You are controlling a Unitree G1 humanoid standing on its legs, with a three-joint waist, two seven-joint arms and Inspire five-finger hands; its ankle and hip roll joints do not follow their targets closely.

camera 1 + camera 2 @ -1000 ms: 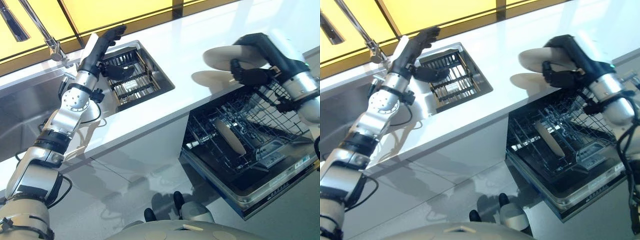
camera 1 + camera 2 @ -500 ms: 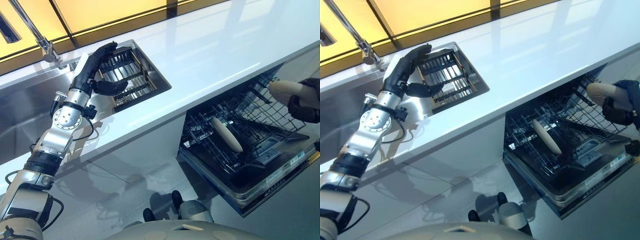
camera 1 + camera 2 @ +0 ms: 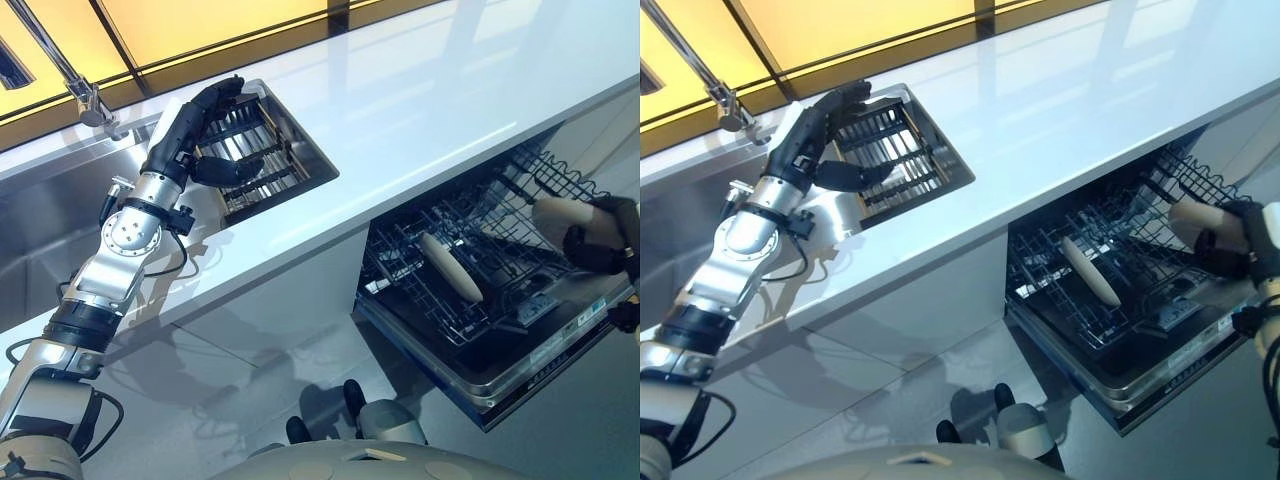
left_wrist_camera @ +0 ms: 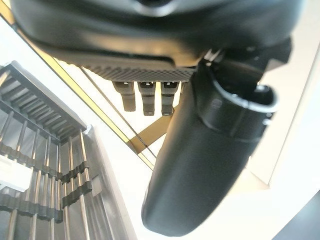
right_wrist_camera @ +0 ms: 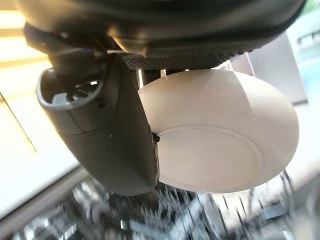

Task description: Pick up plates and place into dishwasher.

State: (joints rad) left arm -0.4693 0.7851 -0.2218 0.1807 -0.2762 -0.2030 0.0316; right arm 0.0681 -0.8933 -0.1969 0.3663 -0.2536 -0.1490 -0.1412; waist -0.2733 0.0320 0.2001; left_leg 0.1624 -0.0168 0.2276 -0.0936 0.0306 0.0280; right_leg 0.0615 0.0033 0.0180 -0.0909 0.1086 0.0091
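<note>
Right now my right hand (image 5: 105,145) has its thumb and fingers clamped on the rim of a round, beige ceramic plate (image 5: 220,135), and I'm carrying it edge-up at the right side of the scene, over the far right part of the pulled-out black wire dishwasher rack (image 3: 470,290). I can't tell from the head views whether the plate's lower edge is already between the tines or just above them; I'd judge it is not seated yet, since my grip is full on it.

One matching beige plate (image 3: 450,267) already stands tilted in the middle of that rack, so I read at least one plate as loaded and this one as the placement in hand. What remains, as I see it, is lowering this plate into a slot to the right of the loaded one and letting go.

My left hand (image 3: 195,130) is far off to the left, fingers loosely spread and holding nothing, over the metal drying rack set in the steel sink (image 3: 270,160). I see no more plates on the white countertop (image 3: 420,110).
</note>
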